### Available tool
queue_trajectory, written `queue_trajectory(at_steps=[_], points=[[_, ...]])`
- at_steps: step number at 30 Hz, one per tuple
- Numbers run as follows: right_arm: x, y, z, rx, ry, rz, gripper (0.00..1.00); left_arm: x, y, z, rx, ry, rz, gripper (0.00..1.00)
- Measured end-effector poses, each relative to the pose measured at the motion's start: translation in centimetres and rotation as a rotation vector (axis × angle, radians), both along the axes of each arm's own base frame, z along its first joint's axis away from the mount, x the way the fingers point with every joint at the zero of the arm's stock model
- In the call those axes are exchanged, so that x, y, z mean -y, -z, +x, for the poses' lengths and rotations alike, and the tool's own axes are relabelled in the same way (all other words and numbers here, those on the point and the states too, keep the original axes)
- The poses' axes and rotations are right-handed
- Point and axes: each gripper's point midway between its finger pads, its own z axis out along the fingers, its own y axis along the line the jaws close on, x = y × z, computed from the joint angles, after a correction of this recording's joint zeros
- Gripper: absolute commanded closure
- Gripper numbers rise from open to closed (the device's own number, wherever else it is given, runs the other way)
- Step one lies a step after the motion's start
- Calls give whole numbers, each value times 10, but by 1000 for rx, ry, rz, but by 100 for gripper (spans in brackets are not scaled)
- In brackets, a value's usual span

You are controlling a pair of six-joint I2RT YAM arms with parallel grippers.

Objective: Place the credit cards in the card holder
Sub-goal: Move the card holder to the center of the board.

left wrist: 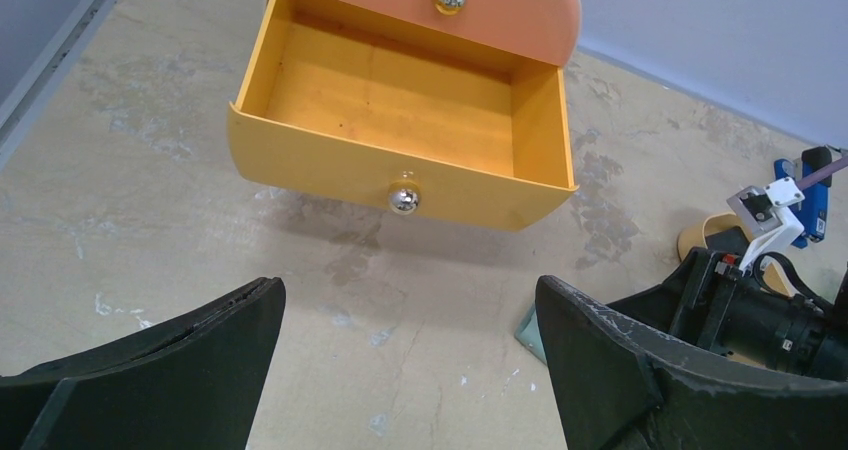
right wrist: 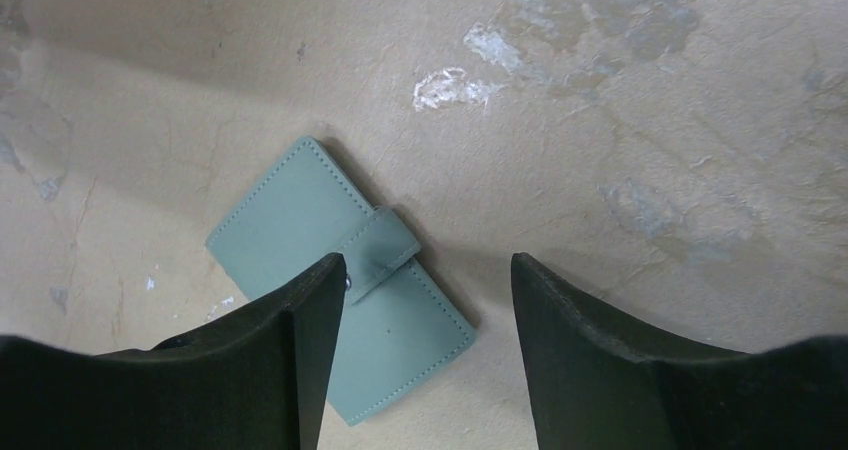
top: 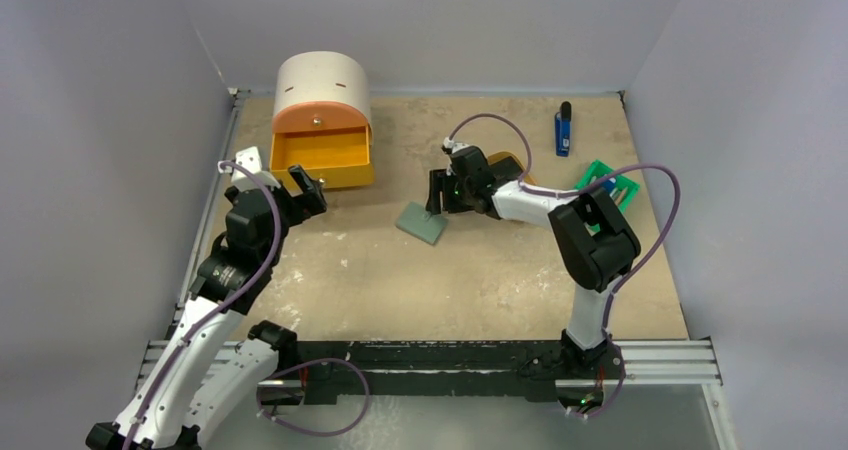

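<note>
The card holder (top: pixel 422 222) is a grey-green wallet lying flat and closed mid-table. In the right wrist view (right wrist: pixel 300 220) its snap tab (right wrist: pixel 385 252) is fastened. My right gripper (top: pixel 437 194) hovers just above its far edge, open and empty; in its own view (right wrist: pixel 430 270) the wallet lies partly under the left finger (right wrist: pixel 300 340). My left gripper (top: pixel 306 192) is open and empty over bare table in front of the drawer, as its own view (left wrist: pixel 410 300) shows. A wallet corner (left wrist: pixel 529 328) peeks past its right finger. No black credit cards show clearly; the right arm hides that area.
A cream and orange box with its yellow drawer (top: pixel 322 160) pulled open and empty (left wrist: pixel 400 100) stands at the back left. A tan oval tray (top: pixel 505 159) lies behind the right arm. A blue-and-black stick (top: pixel 563 130) and a green bin (top: pixel 605 180) are at the back right.
</note>
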Motion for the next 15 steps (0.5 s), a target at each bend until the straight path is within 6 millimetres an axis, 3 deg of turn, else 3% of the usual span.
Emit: queue_trajectory(at_steps=[8,15], points=[[-2,11,-11,-11,-38,22,51,2,0,1,2,7,-3,4],[-7,14,-23,-5,-61,35,68,3,-1,0,4,13,-5,4]])
